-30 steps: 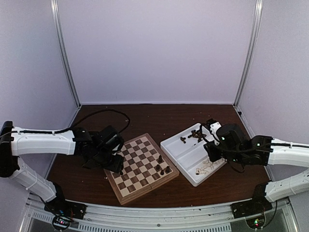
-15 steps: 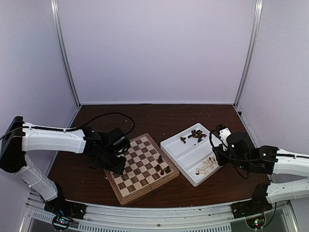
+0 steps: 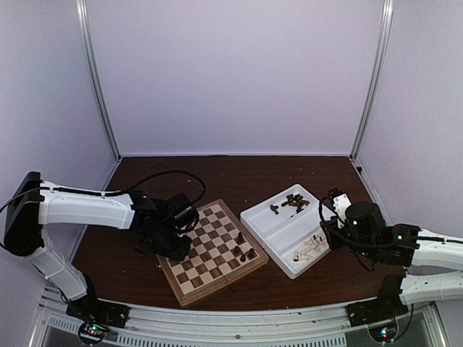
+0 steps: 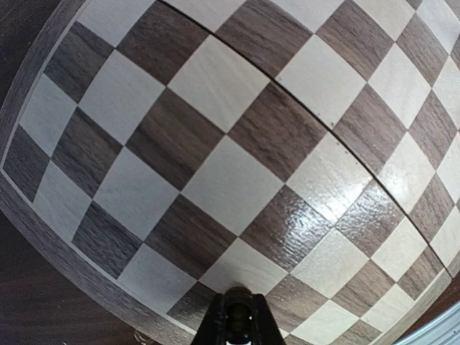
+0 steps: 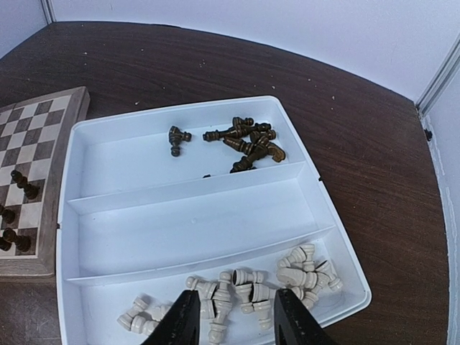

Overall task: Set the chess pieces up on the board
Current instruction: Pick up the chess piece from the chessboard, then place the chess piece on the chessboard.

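The board (image 3: 206, 273) lies at the table's middle, with a few dark chess pieces (image 3: 243, 250) standing near its right edge. My left gripper (image 3: 176, 249) hangs low over the board's left side. In the left wrist view its fingers (image 4: 215, 323) are shut on a small dark chess piece (image 4: 237, 300) just above a light square near the board's (image 4: 215, 180) border. My right gripper (image 5: 233, 320) is open above a heap of cream chess pieces (image 5: 251, 284) lying in the tray's near compartment, with nothing between its fingers.
A white tray (image 5: 215, 215) sits right of the board. Its far compartment holds a pile of dark pieces (image 5: 248, 140) and one apart (image 5: 176, 136); the middle one is bare. Dark pieces (image 5: 21, 185) stand on the board's (image 5: 43, 122) edge beside the tray.
My left gripper has closed from open and shifted slightly right over the board's left side. My right arm has drawn back a little to the right.
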{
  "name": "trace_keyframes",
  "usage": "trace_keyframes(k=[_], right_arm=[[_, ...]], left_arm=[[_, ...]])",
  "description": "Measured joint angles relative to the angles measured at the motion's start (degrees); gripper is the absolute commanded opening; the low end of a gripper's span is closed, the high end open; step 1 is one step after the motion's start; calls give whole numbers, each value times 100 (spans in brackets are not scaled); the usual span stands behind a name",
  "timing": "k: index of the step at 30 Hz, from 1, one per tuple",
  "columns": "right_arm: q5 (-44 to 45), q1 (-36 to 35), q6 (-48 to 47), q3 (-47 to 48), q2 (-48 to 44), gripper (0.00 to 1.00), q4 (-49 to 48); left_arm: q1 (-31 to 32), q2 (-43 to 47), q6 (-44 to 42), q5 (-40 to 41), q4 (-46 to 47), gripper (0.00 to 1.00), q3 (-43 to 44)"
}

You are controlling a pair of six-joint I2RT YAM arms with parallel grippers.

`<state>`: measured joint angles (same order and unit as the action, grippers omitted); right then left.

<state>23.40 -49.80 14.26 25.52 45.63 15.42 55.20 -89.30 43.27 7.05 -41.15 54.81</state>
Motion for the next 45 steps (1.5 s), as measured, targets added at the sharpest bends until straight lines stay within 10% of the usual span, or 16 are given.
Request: trace_keyframes(k=[45], right_arm=[[-151, 2, -83, -157, -42, 42, -332]], left_arm=[[144, -2247, -896, -1130, 518, 0, 2815]])
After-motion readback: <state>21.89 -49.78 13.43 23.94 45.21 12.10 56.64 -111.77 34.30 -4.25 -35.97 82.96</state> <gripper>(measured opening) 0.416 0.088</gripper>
